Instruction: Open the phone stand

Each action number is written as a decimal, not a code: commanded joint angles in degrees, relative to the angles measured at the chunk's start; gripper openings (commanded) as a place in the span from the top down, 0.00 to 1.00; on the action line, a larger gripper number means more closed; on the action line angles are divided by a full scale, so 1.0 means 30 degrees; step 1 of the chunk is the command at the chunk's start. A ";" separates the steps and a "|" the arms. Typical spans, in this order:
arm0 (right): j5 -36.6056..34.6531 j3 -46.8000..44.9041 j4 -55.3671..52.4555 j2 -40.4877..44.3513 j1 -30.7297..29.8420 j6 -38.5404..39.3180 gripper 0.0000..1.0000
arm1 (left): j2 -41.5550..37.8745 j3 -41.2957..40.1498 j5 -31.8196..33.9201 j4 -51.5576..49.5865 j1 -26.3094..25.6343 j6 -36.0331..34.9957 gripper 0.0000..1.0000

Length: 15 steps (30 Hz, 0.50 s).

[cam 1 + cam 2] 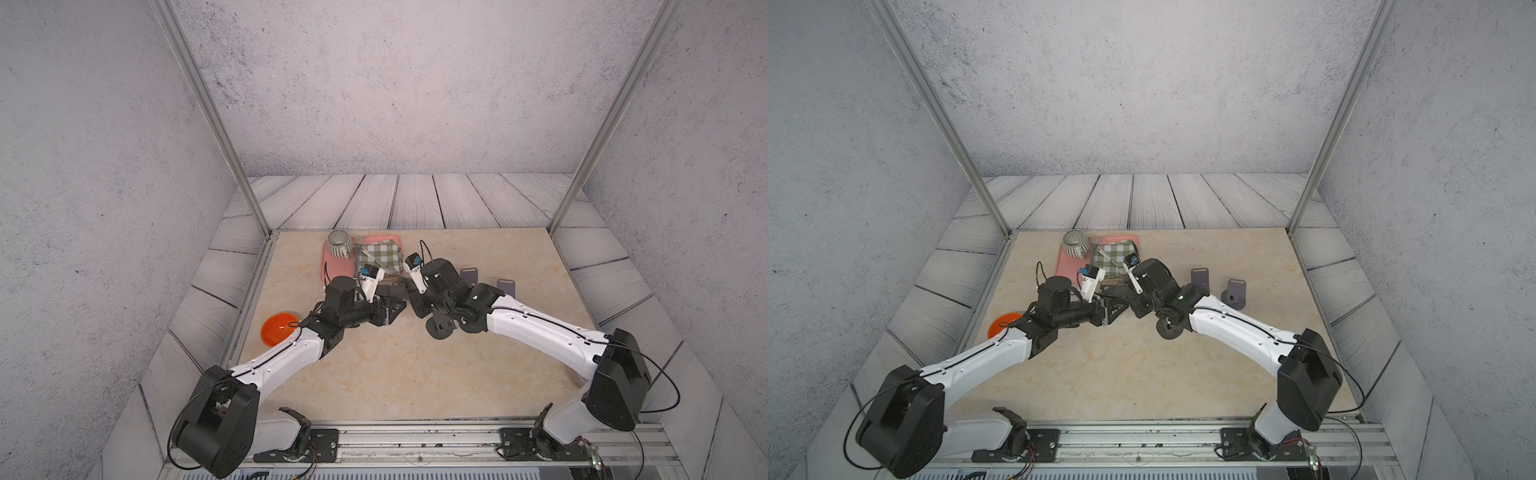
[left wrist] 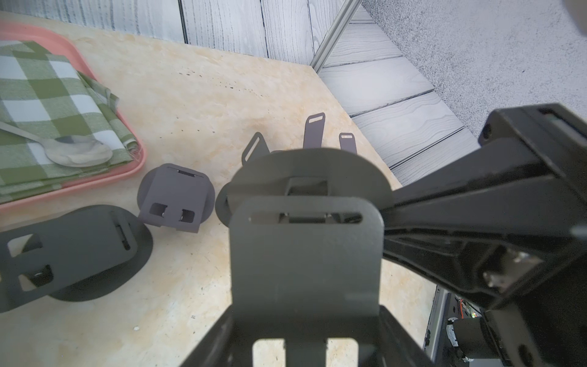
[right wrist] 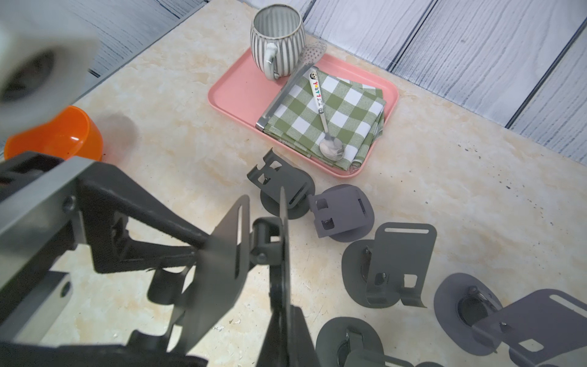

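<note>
while the left gripper [image 2: 305,333] clasps the phone stand [image 2: 305,254] and the right gripper [image 3: 281,311] pinches its base [image 2: 311,168], spread the hinge [image 3: 263,241] slowly.

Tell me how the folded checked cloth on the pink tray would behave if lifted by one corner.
The checked cloth looks soft and folded in layers, so it would likely droop and unfold. The spoon lying on it would probably slide off. It seems light; the pink tray should stay put.
</note>
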State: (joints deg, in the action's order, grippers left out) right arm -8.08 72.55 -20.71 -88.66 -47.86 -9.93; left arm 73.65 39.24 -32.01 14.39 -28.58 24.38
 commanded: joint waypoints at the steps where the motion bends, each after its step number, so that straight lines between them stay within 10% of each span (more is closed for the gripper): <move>1: -0.3859 0.0024 -0.1284 -0.0248 0.1304 0.0169 0.96 | -0.0526 -0.0073 -0.0295 -0.1401 0.0151 -0.0277 0.63; 6: 0.0992 -0.0393 -0.0430 -0.0641 0.1269 0.0265 0.97 | -0.0387 0.0044 -0.0382 -0.1308 0.0151 -0.0360 0.57; 15: 0.3529 -0.0804 0.0348 -0.0902 0.1252 0.0177 0.97 | 0.0526 0.0863 -0.0551 -0.1021 0.0151 -0.0739 0.09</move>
State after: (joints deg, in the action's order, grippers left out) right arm 1.52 70.59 -19.88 -91.13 -44.38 -9.76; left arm 74.26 39.83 -32.91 10.96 -28.36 23.35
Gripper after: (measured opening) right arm 0.057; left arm 0.905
